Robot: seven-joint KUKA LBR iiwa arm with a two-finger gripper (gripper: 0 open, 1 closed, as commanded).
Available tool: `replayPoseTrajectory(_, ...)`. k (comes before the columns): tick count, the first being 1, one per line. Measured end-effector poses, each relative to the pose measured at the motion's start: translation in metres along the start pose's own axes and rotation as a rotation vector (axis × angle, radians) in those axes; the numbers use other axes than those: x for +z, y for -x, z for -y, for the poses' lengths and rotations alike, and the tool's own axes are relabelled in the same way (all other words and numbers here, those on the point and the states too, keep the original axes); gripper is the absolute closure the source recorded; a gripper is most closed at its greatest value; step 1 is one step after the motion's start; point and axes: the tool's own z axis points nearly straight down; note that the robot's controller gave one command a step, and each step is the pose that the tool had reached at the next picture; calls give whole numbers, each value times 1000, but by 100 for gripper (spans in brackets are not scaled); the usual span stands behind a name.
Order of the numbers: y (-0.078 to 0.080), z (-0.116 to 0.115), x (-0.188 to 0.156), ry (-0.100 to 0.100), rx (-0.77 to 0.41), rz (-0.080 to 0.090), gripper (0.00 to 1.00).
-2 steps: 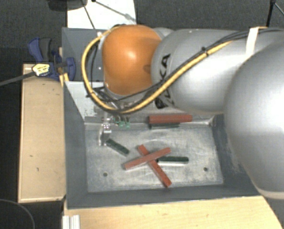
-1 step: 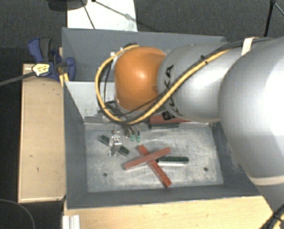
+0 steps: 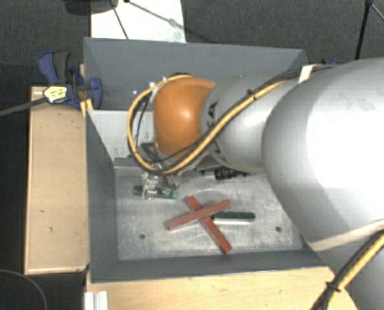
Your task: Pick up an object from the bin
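My end effector (image 3: 154,187) is low over the back-left floor of the bin (image 3: 102,192). Spread or pressed together: cannot tell. Two crossed red-brown sticks (image 3: 203,216) lie mid-floor, near it, with a dark green pen (image 3: 235,217) just beside them.

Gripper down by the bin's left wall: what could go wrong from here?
The gripper sits low near the bin's left wall, so a sideways move could scrape it. The two red-brown sticks lie crossed, apart from the gripper; lifting one might drag the other and nudge the dark pen beside them.
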Motion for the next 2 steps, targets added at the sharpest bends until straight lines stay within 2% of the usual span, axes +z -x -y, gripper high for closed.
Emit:
replayPoseTrajectory(1,0,0,0,0,1,0,100)
replayPoseTrajectory(2,-4,-2,-35,-1,8,-1,100)
